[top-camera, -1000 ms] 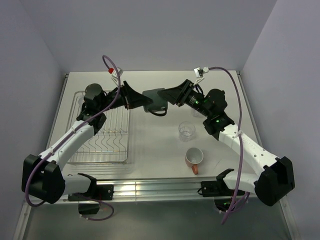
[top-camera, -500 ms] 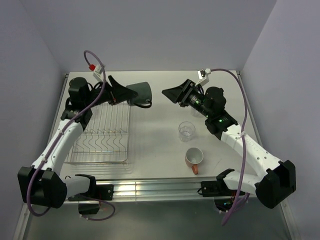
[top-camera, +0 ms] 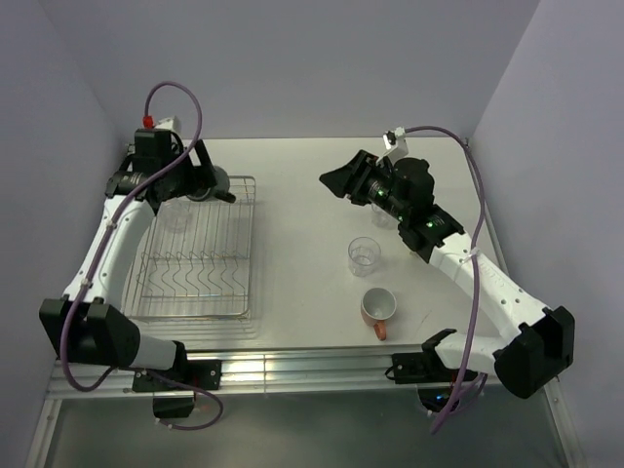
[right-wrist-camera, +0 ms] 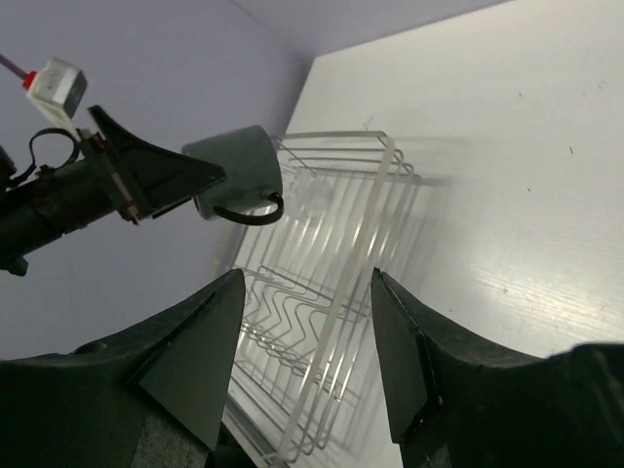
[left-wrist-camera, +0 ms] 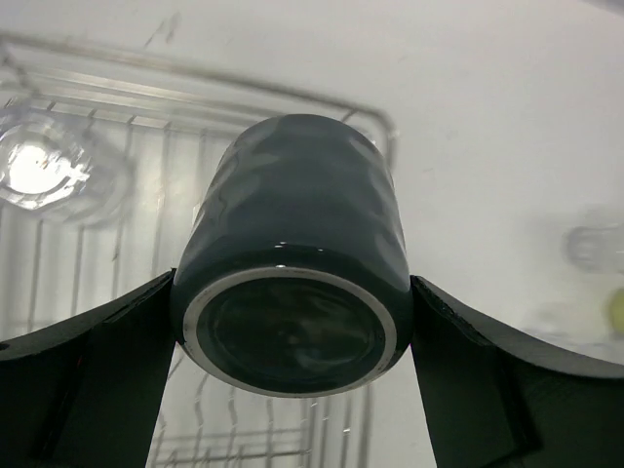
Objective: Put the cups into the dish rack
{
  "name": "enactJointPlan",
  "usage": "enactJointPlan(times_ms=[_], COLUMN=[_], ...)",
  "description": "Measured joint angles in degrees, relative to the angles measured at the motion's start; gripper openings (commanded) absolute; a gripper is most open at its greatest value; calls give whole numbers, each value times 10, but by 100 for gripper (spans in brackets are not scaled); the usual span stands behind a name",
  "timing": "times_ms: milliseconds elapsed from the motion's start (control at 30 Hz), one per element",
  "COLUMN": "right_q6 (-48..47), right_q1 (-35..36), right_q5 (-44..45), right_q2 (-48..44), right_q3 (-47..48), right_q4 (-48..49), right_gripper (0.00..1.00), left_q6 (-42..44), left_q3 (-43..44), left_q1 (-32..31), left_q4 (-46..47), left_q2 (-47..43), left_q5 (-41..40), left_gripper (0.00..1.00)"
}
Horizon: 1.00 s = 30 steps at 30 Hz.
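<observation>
While my left gripper [left-wrist-camera: 292, 375] is holding the black mug [left-wrist-camera: 292, 224] over the dish rack [top-camera: 195, 283], right gripper [right-wrist-camera: 307, 292] open, placement is likely requiring lowering.

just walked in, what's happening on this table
The left gripper holds the black mug by its sides above the far end of the dish rack, where a clear tumbler already sits. The right gripper is open and empty, raised over the middle of the table. A second tumbler and the orange mug stand on the table to the right of the rack, not yet loaded.
</observation>
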Motion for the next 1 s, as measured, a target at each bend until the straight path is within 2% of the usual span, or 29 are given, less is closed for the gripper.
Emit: enactJointPlan(times_ms=[267,500,667,1000], right_q6=[-11,-11,-13,-17], right_q1=[0,0,0,0], right_q5=[-2,-13,-15,-16], right_q2=[23,34,43,45], right_q3=[0,0,0,0], right_q4=[-28,-27,-32,-36], right_gripper=[62,62,62,62], left_q6=[35,43,50,59], left_q3=[16,92,140,143], left_q1=[1,1,1,1], left_q4=[-84,-117,-123,-143], left_q2=[97,169,223,267], left_q5=[-83,-130,-145,-144], left_gripper=[0,0,0,0])
